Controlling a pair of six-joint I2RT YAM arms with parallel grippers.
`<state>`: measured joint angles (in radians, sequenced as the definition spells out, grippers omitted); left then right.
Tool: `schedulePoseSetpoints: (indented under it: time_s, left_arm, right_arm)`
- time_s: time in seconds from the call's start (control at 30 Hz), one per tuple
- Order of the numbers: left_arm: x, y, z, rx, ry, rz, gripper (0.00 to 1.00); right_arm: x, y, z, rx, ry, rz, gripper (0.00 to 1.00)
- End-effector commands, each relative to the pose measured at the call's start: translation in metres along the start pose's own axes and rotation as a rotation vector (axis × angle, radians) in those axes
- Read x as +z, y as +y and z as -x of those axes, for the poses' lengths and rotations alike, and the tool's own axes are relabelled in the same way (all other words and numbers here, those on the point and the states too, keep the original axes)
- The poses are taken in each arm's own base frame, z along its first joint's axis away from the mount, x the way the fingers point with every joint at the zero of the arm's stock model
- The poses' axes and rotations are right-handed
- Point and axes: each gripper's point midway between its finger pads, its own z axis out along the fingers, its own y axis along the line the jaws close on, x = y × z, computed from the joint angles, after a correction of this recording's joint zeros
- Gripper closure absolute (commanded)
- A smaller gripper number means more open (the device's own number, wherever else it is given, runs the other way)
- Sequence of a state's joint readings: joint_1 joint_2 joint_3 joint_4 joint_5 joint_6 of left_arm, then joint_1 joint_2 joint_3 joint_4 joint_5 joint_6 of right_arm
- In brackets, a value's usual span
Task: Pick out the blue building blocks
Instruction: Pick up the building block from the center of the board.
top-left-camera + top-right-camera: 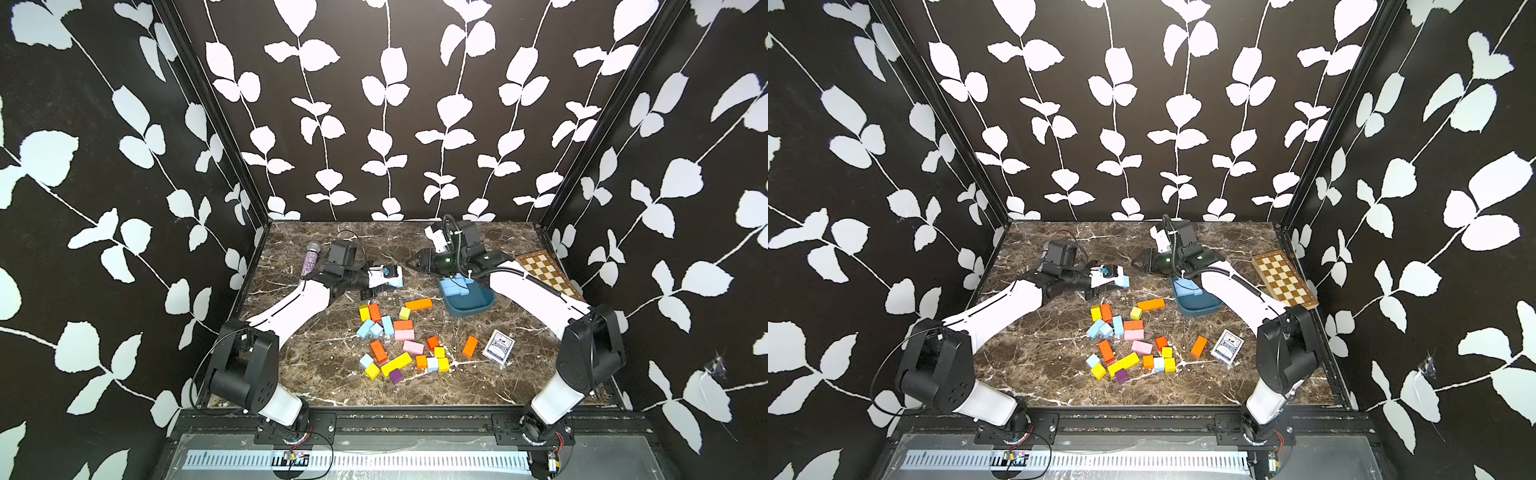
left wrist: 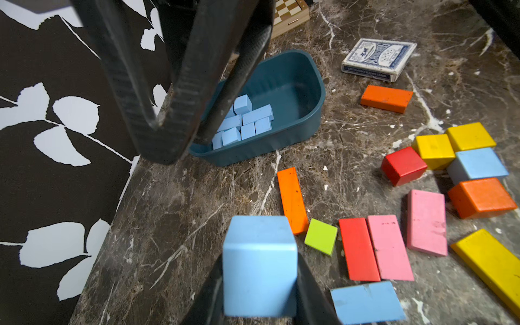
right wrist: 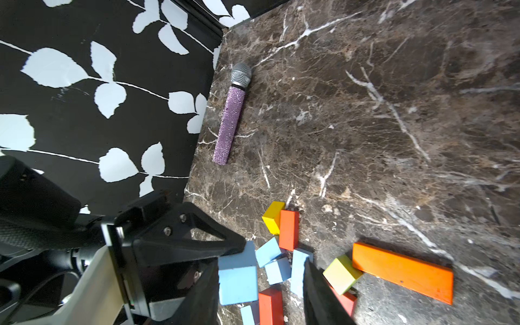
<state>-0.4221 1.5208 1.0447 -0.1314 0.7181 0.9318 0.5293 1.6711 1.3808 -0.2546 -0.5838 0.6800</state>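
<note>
Both my arms reach forward and angle inward. My left gripper [image 1: 392, 277] clamps a blue block [image 2: 260, 264]; my right gripper [image 1: 412, 262] hangs empty, jaws parted.

The blue building blocks [image 2: 260, 266] look matt and painted, while the teal tray [image 2: 295, 84] is smooth plastic with a faint sheen. The table [image 3: 365, 126] has a polished brown marble look; the microphone [image 3: 228, 126] has a glittery purple grip and metal mesh head. The card box [image 2: 378, 59] is worn paperboard, the chessboard [image 1: 1285, 280] wood.
</note>
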Motion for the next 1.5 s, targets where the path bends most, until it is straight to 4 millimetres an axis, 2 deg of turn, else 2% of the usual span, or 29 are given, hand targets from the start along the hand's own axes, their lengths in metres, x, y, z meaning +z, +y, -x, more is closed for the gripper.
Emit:
schedulePoseSetpoints:
  time_s: [0.0, 0.67, 0.87, 1.0, 1.07, 1.1, 1.17, 1.23, 1.3, 1.47]
  left_arm:
    - [0.002, 0.010, 0.016, 0.014, -0.050, 0.018, 0.77]
    - [0.008, 0.032, 0.038, 0.005, -0.141, 0.072, 0.76]
    - [0.007, 0.035, 0.042, 0.005, -0.158, 0.085, 0.75]
    - [0.008, 0.036, 0.044, 0.014, -0.161, 0.094, 0.73]
    - [0.008, 0.035, 0.044, 0.021, -0.159, 0.094, 0.67]
    - [0.008, 0.035, 0.043, 0.022, -0.156, 0.094, 0.60]
    - [0.008, 0.035, 0.042, 0.022, -0.148, 0.095, 0.43]
    - [0.009, 0.035, 0.040, 0.023, -0.137, 0.094, 0.31]
    - [0.010, 0.034, 0.036, 0.019, -0.118, 0.087, 0.26]
    - [0.013, 0.023, 0.024, 0.021, -0.075, 0.052, 0.25]
  right_arm:
    - [0.001, 0.016, 0.006, -0.011, 0.002, 0.079, 0.53]
    - [0.020, 0.010, -0.007, 0.045, 0.105, 0.112, 0.55]
    - [0.022, 0.012, -0.007, 0.050, 0.116, 0.130, 0.65]
    - [0.022, 0.014, -0.007, 0.048, 0.122, 0.141, 0.84]
    - [0.021, 0.014, -0.006, 0.040, 0.116, 0.134, 0.87]
    - [0.020, 0.012, -0.006, 0.036, 0.114, 0.122, 0.87]
    - [0.015, -0.001, -0.006, 0.036, 0.116, 0.060, 0.87]
    - [0.004, -0.024, -0.005, 0.046, 0.113, -0.030, 0.86]
    - [-0.013, -0.055, -0.002, 0.058, 0.104, -0.142, 0.86]
    - [-0.066, -0.129, 0.002, 0.020, 0.124, -0.455, 0.86]
